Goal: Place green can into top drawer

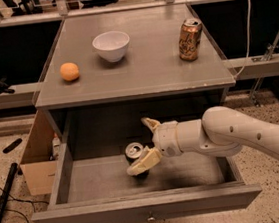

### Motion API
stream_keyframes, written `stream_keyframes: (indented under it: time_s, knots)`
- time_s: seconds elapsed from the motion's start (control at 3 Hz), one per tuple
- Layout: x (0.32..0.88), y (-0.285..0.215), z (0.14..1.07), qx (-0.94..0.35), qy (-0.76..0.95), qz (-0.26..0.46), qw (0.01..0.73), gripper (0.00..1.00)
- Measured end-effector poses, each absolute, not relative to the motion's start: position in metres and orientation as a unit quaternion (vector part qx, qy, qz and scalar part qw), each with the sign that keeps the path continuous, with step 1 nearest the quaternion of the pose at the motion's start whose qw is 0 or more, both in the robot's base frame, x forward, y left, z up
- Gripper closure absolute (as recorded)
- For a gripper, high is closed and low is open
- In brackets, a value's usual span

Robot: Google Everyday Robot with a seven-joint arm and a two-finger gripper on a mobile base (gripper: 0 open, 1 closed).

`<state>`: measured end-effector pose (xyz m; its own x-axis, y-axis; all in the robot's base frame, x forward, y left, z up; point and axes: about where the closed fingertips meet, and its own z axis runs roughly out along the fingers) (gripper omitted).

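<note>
Gripper [137,146] inside the open drawer [61,178], at the green can [133,151].
The green can stands upright on the drawer floor, left of centre, silver top up. The fingers [146,160] are spread wide, one behind and above the can, the other crossing its front; neither visibly pinches it. On the desk [150,74] above sit an orange [69,71], a white bowl [111,45] and a gold can [190,39].

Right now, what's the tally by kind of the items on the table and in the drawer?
Cans: 2, green can in the top drawer, orange-gold can on the table
Bowls: 1, white bowl
Fruit: 1, orange
Total: 4
The pincer is open in the drawer, at the green can.
</note>
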<state>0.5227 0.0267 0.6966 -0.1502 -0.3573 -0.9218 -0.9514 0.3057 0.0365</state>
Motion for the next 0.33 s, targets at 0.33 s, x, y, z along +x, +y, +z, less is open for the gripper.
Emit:
stream_keyframes:
  time_s: [0.33]
  knots:
    - [0.5227,0.0268,0.6967,-0.482,0.679,0.339,0.439,0.0]
